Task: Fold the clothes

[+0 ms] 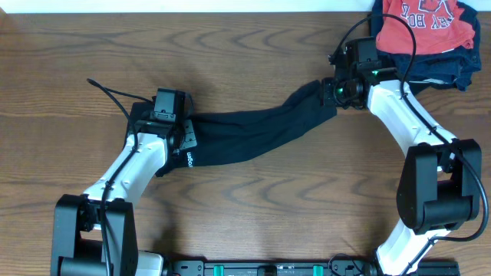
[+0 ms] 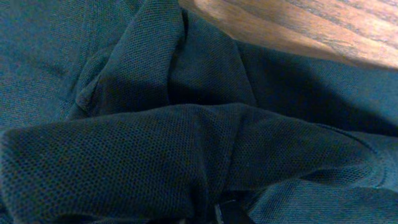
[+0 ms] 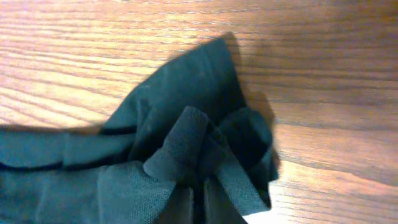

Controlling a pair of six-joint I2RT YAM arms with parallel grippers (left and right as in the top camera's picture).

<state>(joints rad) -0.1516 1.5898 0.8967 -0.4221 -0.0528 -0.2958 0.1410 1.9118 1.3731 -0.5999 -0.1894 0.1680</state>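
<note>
Could not make out the fingers of the left claw (image 1: pixel 173 123) in any view. From above, hidden beneath the arm's own wrist at the left end of the black T-shirt (image 1: pixel 245 134). From the left wrist, nothing but close, dim folds of dark mesh fabric, with a sliver of bare bench (image 1: pixel 253 46) in the upper right corner. Could not tell, therefore, whether apart, together or clamped on cloth. Same trouble with the right claw (image 1: pixel 331 90) from above: set against the shirt's right end, tips lost in black on black. From the right wrist, a bunched, puckered knot of fabric running off the lower edge, two dark fingers shown there, closed on the cloth. Found the T-shirt itself lying on the bench as a long rumpled band, slanting from lower left by the left claw up to the right claw. Noted a line of white print (image 1: pixel 189 159) near the left end, too small to read. Saw a red shirt (image 1: pixel 426 27) with white lettering heaped on dark navy garments (image 1: pixel 453 69) at the bench's far right corner, near the right claw, cropped by the top edge and partly crossed by that arm's black cable (image 1: pixel 410 38).
</note>
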